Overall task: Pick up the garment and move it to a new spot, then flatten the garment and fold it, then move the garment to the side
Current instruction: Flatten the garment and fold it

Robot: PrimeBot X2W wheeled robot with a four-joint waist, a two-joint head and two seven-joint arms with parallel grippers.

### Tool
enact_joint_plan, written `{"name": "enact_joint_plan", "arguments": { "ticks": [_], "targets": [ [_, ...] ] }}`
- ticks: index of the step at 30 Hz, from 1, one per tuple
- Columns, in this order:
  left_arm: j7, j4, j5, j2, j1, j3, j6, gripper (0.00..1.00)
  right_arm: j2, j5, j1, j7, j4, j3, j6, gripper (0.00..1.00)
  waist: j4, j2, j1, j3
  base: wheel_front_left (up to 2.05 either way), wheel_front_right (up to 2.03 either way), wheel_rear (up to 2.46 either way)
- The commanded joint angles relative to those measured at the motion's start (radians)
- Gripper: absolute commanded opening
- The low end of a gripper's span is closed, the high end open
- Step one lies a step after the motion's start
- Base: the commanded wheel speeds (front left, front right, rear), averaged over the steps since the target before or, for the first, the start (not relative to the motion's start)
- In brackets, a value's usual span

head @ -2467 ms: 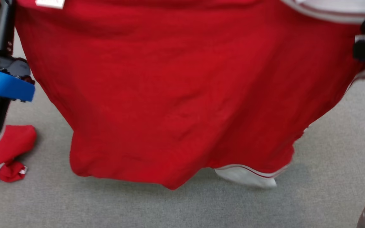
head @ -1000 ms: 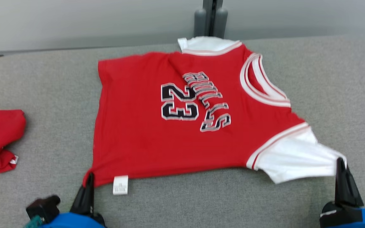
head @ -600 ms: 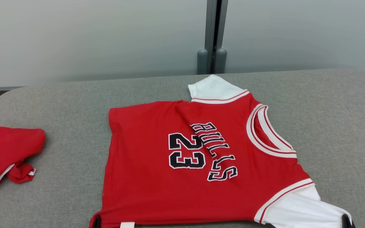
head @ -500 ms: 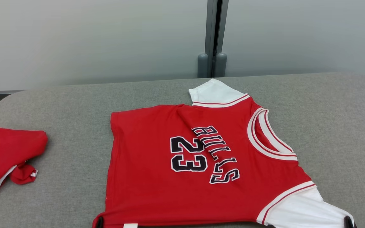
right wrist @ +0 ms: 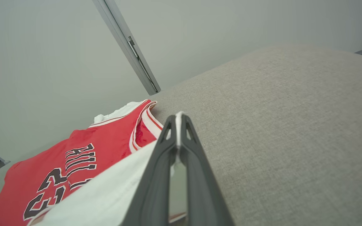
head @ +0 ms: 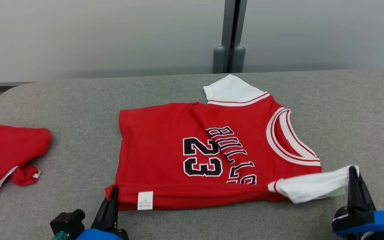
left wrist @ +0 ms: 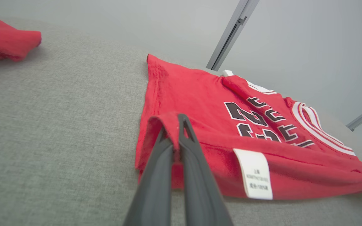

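The garment (head: 178, 146) is a red jersey with white sleeves and black "23" lettering, lying sideways on the grey table (head: 78, 100). My left gripper (head: 113, 190) is shut on its near hem corner (left wrist: 165, 121), beside a white care label (head: 145, 200). My right gripper (head: 352, 170) is shut on the tip of the near white sleeve (head: 312, 188), seen again as white cloth (right wrist: 112, 194) in the right wrist view. The near edge of the garment is lifted and curled over the body, partly covering the lettering.
A second red garment (head: 8, 156) lies bunched at the table's left edge, its red cloth (left wrist: 2, 40) also at the top left of the left wrist view. A grey post (head: 230, 36) stands against the pale wall behind the table. Bare table surface stretches to the right.
Both grippers have lifted the garment's near edge and carried it away from me over the body. The head camera has tilted down a little, bringing the grippers back into view.
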Motion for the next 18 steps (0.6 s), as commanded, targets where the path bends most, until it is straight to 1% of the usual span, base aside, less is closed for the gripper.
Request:
{"name": "enact_joint_plan", "arguments": {
  "ticks": [1, 8, 13, 18],
  "targets": [
    [-0.004, 0.019, 0.0, 0.004, -0.038, -0.008, 0.003, 0.0, -0.006, -0.01, -0.053, -0.003, 0.029, -0.017, 0.0, 0.0, 0.006, 0.0, -0.0001, 0.016, 0.0, 0.0, 0.0],
    [-0.004, 0.117, -0.001, -0.012, -0.171, -0.005, 0.003, 0.0, -0.005, -0.057, -0.244, -0.003, 0.164, -0.053, 0.0, 0.0, 0.02, 0.0, -0.0001, 0.067, 0.0, 0.0, 0.0],
    [-0.004, 0.156, -0.012, 0.003, -0.243, -0.026, 0.003, 0.0, -0.005, -0.119, -0.349, -0.003, 0.229, -0.046, 0.0, 0.0, 0.017, 0.0, -0.0001, 0.104, 0.0, 0.0, 0.0],
    [-0.004, 0.162, -0.025, 0.026, -0.291, -0.045, 0.003, 0.0, -0.005, -0.16, -0.413, -0.003, 0.263, -0.041, 0.0, 0.0, 0.015, 0.0, -0.0001, 0.128, 0.0, 0.0, 0.0]
  ]
}}
